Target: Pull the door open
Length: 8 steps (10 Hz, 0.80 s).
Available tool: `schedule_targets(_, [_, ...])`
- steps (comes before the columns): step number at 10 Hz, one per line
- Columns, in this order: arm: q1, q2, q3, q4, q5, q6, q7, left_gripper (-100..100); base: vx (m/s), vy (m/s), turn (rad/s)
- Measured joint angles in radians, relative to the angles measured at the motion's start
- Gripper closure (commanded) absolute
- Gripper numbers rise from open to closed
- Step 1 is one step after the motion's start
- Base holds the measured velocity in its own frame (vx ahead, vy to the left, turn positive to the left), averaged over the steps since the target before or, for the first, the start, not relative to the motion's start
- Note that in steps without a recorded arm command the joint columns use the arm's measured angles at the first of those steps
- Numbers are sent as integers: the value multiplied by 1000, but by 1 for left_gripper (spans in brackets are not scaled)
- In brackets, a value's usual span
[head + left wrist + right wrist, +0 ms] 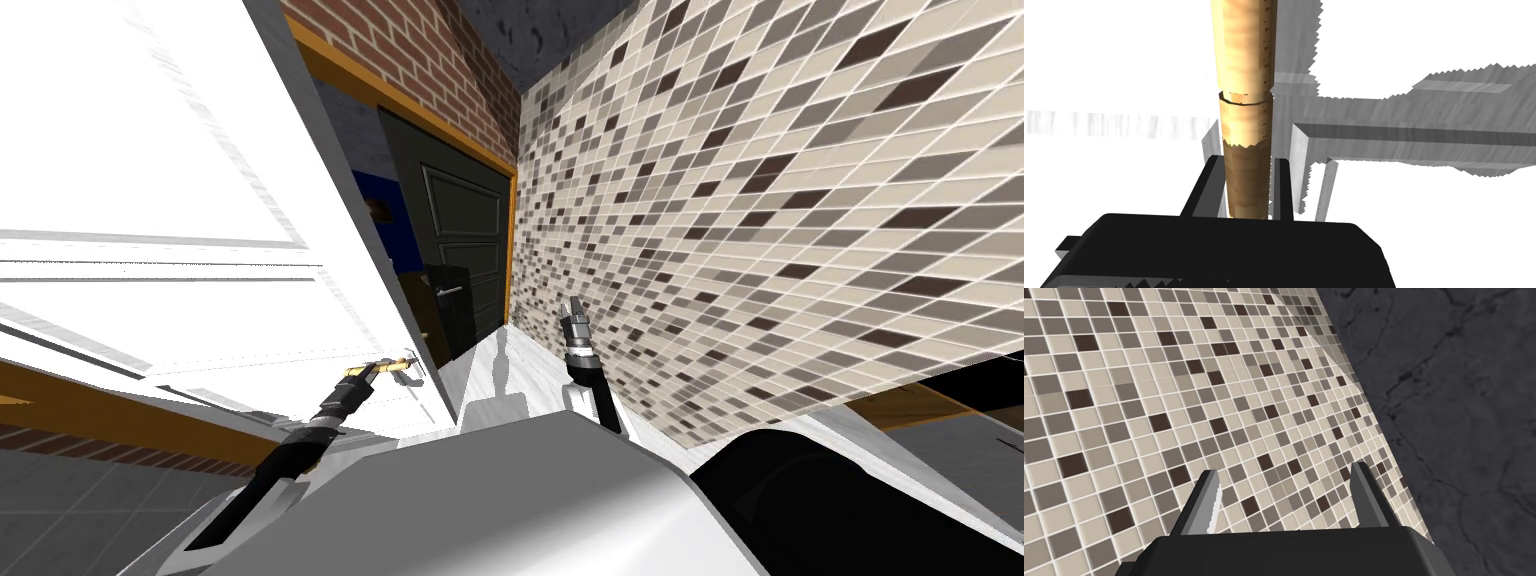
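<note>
Door (pixel 200 150), white, stands ajar on our left, with a dark second door (pixel 465 250) showing past its edge. Our left tool (pixel 378 372) is clenched on the brass-coloured handle (pixel 1244 75), fingers (pixel 1300 150) pressing its sides. Our right tool (pixel 1286 470) is released, blades apart, raised just beside the tiled wall (pixel 780 200).

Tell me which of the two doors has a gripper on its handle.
The white panelled door: the left gripper clamps its golden lever handle. The dark panelled door beyond stands untouched.
</note>
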<state>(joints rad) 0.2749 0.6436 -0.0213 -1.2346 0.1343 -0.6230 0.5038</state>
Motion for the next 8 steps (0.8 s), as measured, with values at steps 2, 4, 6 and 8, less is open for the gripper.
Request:
schedule_targets(2, [11,10,-10,7,-2,-23,10,100,-147,37,-95])
schedule_targets(4, [31,29,-17,9,-1,-50,25,100,-163,73,-139])
schedule_targets(6, [40,43,-26,14,-2,-81,38,100,-136,55,-60])
schedule_targets(8, [53,51,-28,23,-3,-96,43,100,-36,18,-23])
